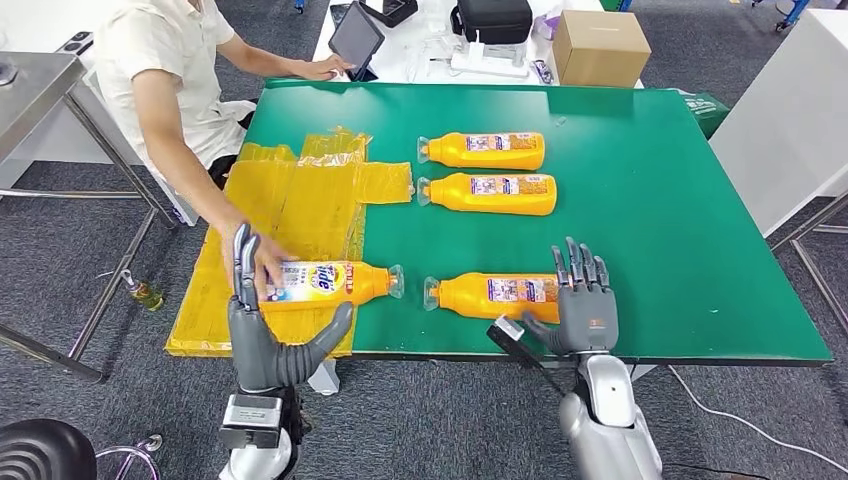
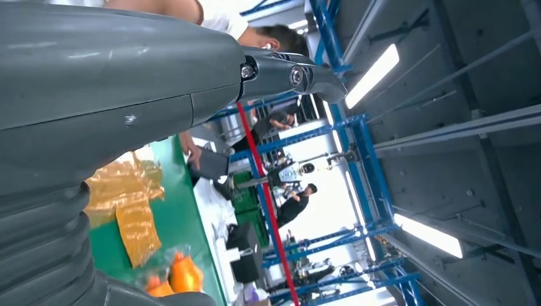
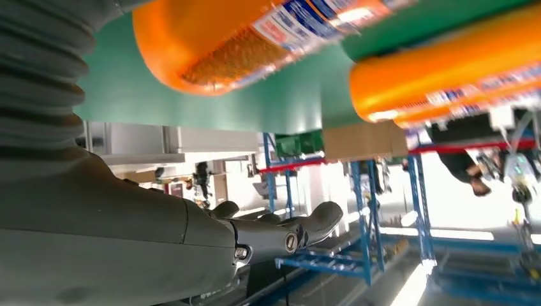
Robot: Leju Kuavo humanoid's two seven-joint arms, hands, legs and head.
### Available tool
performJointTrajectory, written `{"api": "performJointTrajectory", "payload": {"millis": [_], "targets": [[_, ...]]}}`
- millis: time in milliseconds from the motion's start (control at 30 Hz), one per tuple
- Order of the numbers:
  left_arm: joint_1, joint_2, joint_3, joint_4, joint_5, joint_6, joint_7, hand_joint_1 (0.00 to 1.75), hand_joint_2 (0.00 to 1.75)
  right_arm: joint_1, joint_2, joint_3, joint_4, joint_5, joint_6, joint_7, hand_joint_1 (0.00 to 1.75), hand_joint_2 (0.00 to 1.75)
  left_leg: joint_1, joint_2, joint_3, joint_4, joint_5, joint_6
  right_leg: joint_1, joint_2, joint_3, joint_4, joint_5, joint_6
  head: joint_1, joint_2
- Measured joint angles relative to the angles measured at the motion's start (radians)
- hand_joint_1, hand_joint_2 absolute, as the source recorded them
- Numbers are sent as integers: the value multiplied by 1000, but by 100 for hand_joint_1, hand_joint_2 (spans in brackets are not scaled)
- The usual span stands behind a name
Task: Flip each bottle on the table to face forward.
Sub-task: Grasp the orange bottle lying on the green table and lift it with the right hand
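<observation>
Four orange bottles lie on their sides on the green table point(image 1: 680, 200). The two at the back point(image 1: 485, 150) point(image 1: 490, 193) and the front right one point(image 1: 495, 296) show small back labels. The front left bottle point(image 1: 325, 283) shows its large front label, and a person's hand point(image 1: 265, 268) rests on its base. My left hand point(image 1: 262, 325) stands open just in front of that bottle, fingers up, thumb spread. My right hand point(image 1: 585, 300) is open beside the front right bottle's base point(image 3: 255, 38), thumb point(image 3: 287, 236) apart from it.
Yellow plastic sheets point(image 1: 290, 210) cover the table's left part and hang over its edge. A person sits at the far left corner. Behind the table stand a cardboard box point(image 1: 600, 45) and a tablet point(image 1: 355, 38). A metal table point(image 1: 40, 80) stands to the left.
</observation>
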Motion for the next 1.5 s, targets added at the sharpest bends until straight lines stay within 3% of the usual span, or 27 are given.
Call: {"api": "performJointTrajectory", "payload": {"millis": [200, 500, 733, 767, 867, 900, 1167, 1333, 1500], "targets": [[0, 2, -20, 2, 14, -5, 0, 0, 175, -78, -45, 48, 149, -18, 0, 17, 0, 175, 0, 0, -1, 0, 0, 0, 0, 0, 0, 0, 0, 0, 0, 0], [-6, 2, -29, 12, 49, -32, 2, 0, 175, -162, -57, 114, 326, -63, 5, 11, 0, 175, 0, 0, -1, 0, 0, 0, 0, 0, -1, 0, 0, 0, 0, 0], [-8, 5, -35, 12, 51, -44, 8, 0, 175, -233, -76, 186, 429, -52, 91, 88, 0, 175, 0, 1, 1, 0, 0, 0, 0, 0, 0, 0, 0, 0, 0, 0], [-8, 5, -37, 12, 51, -46, 10, 0, 175, -245, -80, 200, 437, -45, 110, 109, 14, 175, 0, 1, 2, 0, 0, 0, 0, 0, 1, 0, 0, 0, 0, 0], [-8, 7, -38, 12, 51, -54, 15, 0, 175, -271, -95, 238, 455, -31, 159, 150, 145, 175, 0, 1, 5, 0, 0, 0, 0, 0, 3, -1, 0, 0, 0, 0], [-8, 8, -39, 12, 51, -54, 16, 0, 175, -276, -98, 248, 461, -29, 169, 154, 175, 175, 0, 0, 5, 0, 0, 0, 0, 0, 4, -1, 0, 0, 0, 0], [-8, 10, -39, 12, 65, -99, 40, 0, 175, -313, -131, 301, 478, -91, 309, 161, 175, 175, 0, -1, 8, 0, 1, 2, 0, 0, 7, -1, 0, 0, 0, 0], [-8, 10, -39, 12, 92, -147, 58, 0, 175, -323, -159, 309, 467, -225, 404, 84, 175, 175, 0, -1, 9, 0, 1, 2, 0, 0, 9, -1, 0, 1, 0, 0], [-7, 11, -39, 12, 134, -195, 68, 0, 175, -302, -185, 302, 402, -514, 531, -101, 175, 175, 0, 0, 11, 0, 0, 1, 0, 0, 10, -1, 0, 1, 1, 0]]}}
